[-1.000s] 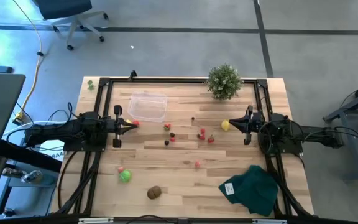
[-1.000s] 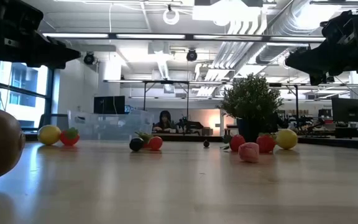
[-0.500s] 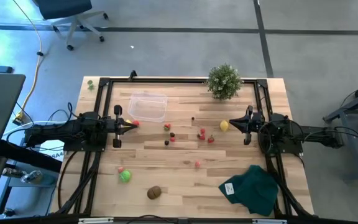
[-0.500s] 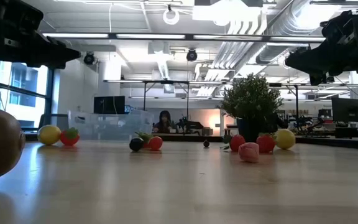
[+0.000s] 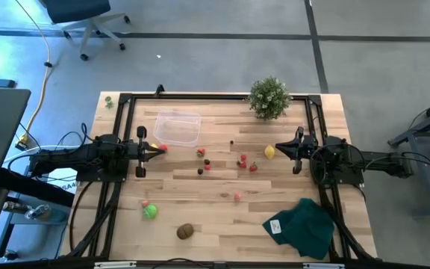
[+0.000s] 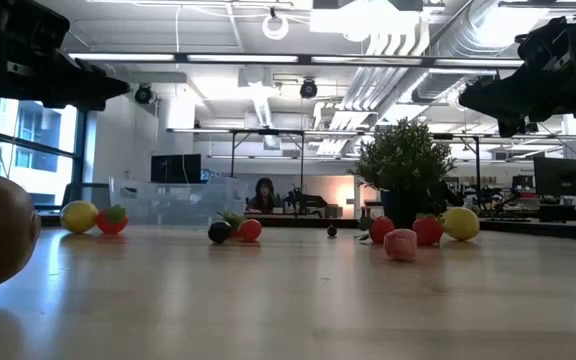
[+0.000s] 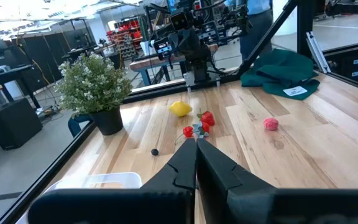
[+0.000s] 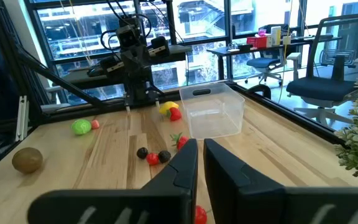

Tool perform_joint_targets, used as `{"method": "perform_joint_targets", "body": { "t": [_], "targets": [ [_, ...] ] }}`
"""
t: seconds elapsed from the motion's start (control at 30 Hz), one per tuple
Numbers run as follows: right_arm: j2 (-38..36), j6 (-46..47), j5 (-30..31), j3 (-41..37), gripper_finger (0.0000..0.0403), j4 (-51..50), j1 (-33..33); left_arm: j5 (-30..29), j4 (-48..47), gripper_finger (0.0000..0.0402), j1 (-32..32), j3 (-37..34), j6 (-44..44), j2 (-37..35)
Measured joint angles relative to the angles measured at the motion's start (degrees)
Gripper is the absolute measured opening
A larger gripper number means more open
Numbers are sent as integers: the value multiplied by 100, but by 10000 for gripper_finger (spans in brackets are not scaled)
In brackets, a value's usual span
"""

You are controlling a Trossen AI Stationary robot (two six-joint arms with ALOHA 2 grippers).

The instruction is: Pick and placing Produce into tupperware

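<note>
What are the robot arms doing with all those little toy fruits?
Right now, nothing is being picked up. The left claw and the right claw hover shut and empty at opposite ends of the wooden table. The toy fruits are scattered about: a lemon, small red berries, a green ball and a brown kiwi. The clear tupperware has nothing in it. A potted plant and a green cloth sit off to the side.

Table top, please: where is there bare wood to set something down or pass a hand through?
Bare wood lies along the near edge between the brown fruit and green cloth, and at the far edge between the clear container and potted plant. The middle is crowded with berries near the lemon.
</note>
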Motion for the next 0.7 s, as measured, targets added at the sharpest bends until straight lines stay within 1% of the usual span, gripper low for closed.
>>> {"method": "perform_joint_targets", "body": {
  "t": [0.7],
  "targets": [
    [0,1,0,0,19,1,-1,-1,140,3,0,0,-14,0]
  ]
}}
